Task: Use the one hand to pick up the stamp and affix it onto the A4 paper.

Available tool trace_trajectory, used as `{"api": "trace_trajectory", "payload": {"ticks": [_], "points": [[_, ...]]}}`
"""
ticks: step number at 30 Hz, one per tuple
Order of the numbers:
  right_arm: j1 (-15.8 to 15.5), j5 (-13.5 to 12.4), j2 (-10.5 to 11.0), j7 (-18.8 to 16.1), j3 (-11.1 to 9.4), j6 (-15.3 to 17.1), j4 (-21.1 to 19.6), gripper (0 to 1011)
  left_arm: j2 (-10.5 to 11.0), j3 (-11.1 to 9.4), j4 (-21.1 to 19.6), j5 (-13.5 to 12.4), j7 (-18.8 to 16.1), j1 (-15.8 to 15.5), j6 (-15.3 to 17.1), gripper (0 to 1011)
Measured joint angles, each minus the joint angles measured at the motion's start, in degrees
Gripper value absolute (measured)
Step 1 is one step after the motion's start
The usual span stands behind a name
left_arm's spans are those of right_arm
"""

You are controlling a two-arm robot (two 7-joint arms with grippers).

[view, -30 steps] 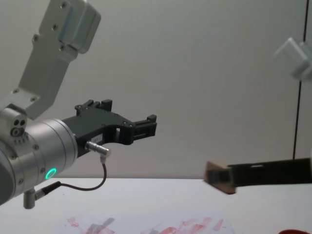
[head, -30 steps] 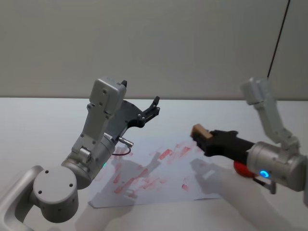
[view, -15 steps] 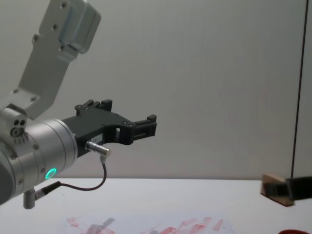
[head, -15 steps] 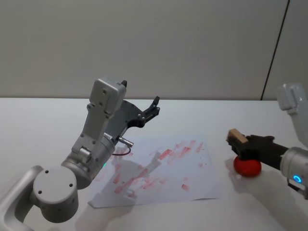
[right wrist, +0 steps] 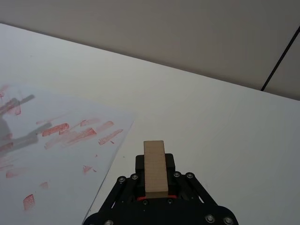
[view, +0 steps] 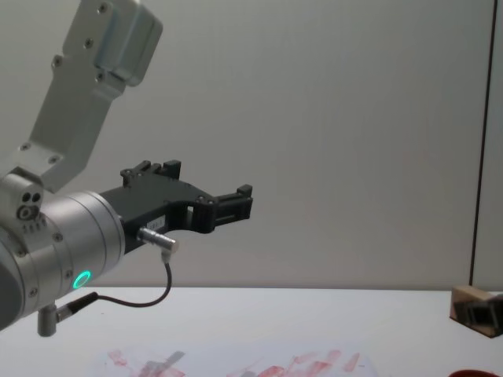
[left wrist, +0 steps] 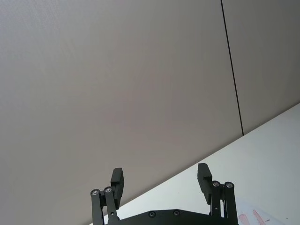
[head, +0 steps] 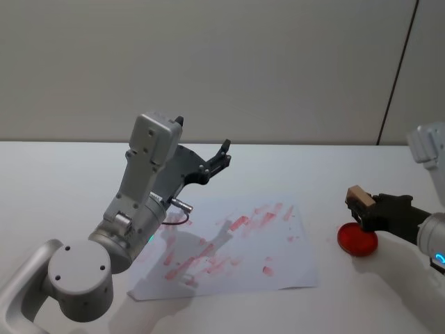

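Note:
The stamp (head: 357, 196), a small tan wooden block, is held in my right gripper (head: 363, 207), which is shut on it. It hangs just above the red ink pad (head: 357, 240), to the right of the A4 paper (head: 229, 243). The paper is a white sheet with smeared red prints. In the right wrist view the stamp (right wrist: 154, 166) stands between the black fingers of the right gripper (right wrist: 154, 190), with the A4 paper (right wrist: 47, 140) off to one side. My left gripper (head: 224, 154) is raised above the paper's far left part, open and empty.
The big silver left arm (head: 139, 209) leans over the paper's left side and casts a shadow on it. White tabletop (head: 334, 160) lies around the sheet. A grey wall stands behind the table.
My right gripper has carried the stamp to the right, from above the paper's right edge to above the red ink pad. The left arm has not moved.

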State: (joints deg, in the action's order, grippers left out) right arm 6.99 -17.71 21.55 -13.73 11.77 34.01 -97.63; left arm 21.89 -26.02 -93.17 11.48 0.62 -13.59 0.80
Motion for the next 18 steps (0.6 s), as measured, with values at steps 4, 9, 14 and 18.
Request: {"api": "trace_trajectory", "payload": {"ticks": [4, 9, 14, 18], "points": [[0.2, 0.9, 0.0, -0.4, 0.3, -0.2, 0.7, 218, 0.0, 0.0, 0.0, 0.0, 0.0, 0.0, 0.0, 1002], [0.1, 1.4, 0.1, -0.6, 0.5, 0.2, 1.1, 218, 0.0, 0.0, 0.0, 0.0, 0.0, 0.0, 0.0, 1002], [-0.5, 1.5, 0.4, -0.5, 0.5, 1.0, 1.1, 218, 0.0, 0.0, 0.0, 0.0, 0.0, 0.0, 0.0, 1002], [-1.0, 1.5, 0.6, -0.1, 0.5, 1.5, 1.1, 218, 0.0, 0.0, 0.0, 0.0, 0.0, 0.0, 0.0, 1003]]}}
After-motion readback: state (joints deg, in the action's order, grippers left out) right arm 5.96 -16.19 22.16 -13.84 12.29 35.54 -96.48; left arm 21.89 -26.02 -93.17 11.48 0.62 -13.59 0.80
